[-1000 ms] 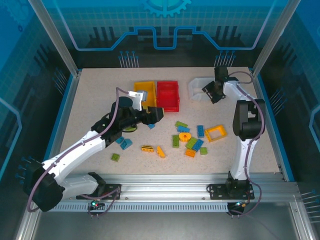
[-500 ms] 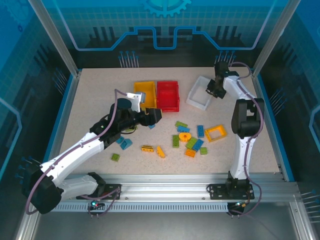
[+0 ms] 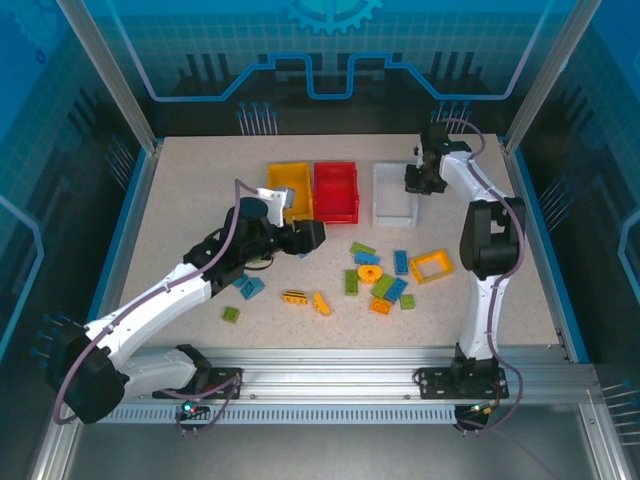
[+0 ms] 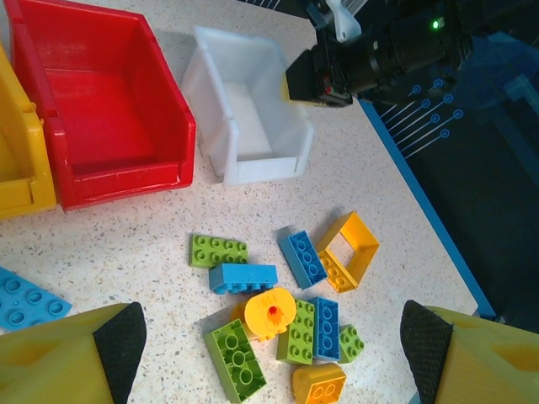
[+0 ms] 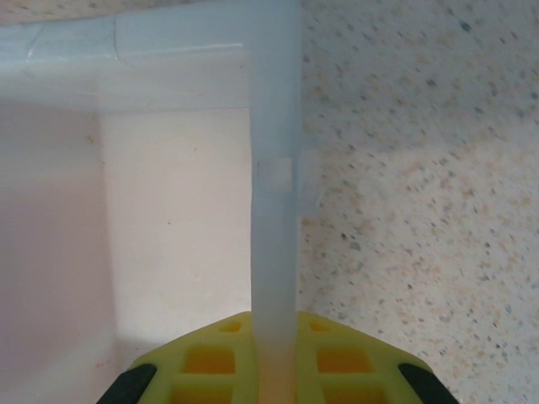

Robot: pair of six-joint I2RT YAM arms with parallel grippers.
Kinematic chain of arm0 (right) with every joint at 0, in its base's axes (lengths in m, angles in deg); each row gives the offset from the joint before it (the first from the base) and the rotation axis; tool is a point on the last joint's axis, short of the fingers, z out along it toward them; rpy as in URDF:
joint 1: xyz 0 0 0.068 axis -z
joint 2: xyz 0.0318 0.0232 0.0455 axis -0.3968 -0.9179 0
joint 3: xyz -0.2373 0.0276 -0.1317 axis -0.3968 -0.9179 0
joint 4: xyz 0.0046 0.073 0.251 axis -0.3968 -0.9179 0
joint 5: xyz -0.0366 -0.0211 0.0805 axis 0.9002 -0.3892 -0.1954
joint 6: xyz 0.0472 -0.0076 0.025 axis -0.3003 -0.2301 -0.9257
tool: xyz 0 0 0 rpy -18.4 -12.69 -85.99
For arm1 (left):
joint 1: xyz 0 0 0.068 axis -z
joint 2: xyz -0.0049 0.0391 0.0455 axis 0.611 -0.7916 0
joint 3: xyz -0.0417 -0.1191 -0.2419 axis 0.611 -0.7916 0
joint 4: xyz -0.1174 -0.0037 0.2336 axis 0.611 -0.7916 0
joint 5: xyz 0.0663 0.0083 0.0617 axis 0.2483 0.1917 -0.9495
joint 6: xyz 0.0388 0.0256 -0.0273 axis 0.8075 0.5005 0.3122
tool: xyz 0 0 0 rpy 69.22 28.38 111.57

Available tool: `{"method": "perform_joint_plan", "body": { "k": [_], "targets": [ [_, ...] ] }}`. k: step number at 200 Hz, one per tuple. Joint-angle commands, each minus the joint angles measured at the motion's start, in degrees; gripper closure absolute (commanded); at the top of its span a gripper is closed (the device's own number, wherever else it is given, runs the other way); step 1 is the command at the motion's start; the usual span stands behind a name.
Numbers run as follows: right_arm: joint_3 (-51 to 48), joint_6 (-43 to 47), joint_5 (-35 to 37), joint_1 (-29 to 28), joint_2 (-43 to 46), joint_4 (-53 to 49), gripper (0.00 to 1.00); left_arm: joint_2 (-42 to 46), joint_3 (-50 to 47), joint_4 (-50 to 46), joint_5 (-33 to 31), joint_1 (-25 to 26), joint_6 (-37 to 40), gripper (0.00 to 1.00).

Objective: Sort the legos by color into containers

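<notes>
Over the table, from the high camera, three bins stand in a row toward 12 o'clock: the yellow bin point(image 3: 290, 166), the red bin point(image 3: 337, 213) and the white bin point(image 3: 395, 217), side by side. The right gripper point(image 3: 417, 180) sits at the white bin's 3 o'clock wall. The left gripper point(image 3: 312, 235) hangs just at 6 o'clock of the red bin. Most bricks point(image 3: 385, 278) lie heaped toward 4 o'clock of the table point(image 3: 190, 200); a few, the striped brick point(image 3: 294, 296) among them, lie toward 7 o'clock.

From the left wrist, the left gripper point(image 4: 271, 337) has its jaws spread wide above the heap. A square frame point(image 4: 347, 251) lies at 2 o'clock of the round piece point(image 4: 269, 310). The red bin point(image 4: 181, 126) and the white bin point(image 4: 253, 168) lie toward 12 o'clock (both look bare inside).

From the right wrist, the right gripper point(image 5: 274, 362) pinches the white bin's point(image 5: 274, 168) thin wall between its yellow fingers point(image 5: 206, 364).
</notes>
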Motion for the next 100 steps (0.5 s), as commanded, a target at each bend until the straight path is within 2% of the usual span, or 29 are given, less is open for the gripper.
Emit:
{"method": "perform_joint_plan", "body": {
  "k": [1,71,84,100],
  "targets": [
    [4.41,3.40,-1.65,-1.92,-2.98,-2.60,0.87,-0.37,-0.09,-0.15,1.06,0.68,-0.66,0.16],
    [10.22,3.00,-1.28,-2.53,-6.66,-5.19,0.85,-1.18,0.44,-0.42,0.55,1.68,-0.59,0.17],
    [10.39,2.87,-1.28,-2.43,-6.62,-5.26,0.81,-1.16,0.56,-0.41,0.46,1.90,-0.58,0.17],
    [10.57,2.20,-1.36,-2.13,-6.42,-5.35,0.70,-1.46,0.90,-0.63,0.29,2.23,-0.49,0.17]
  ]
}}
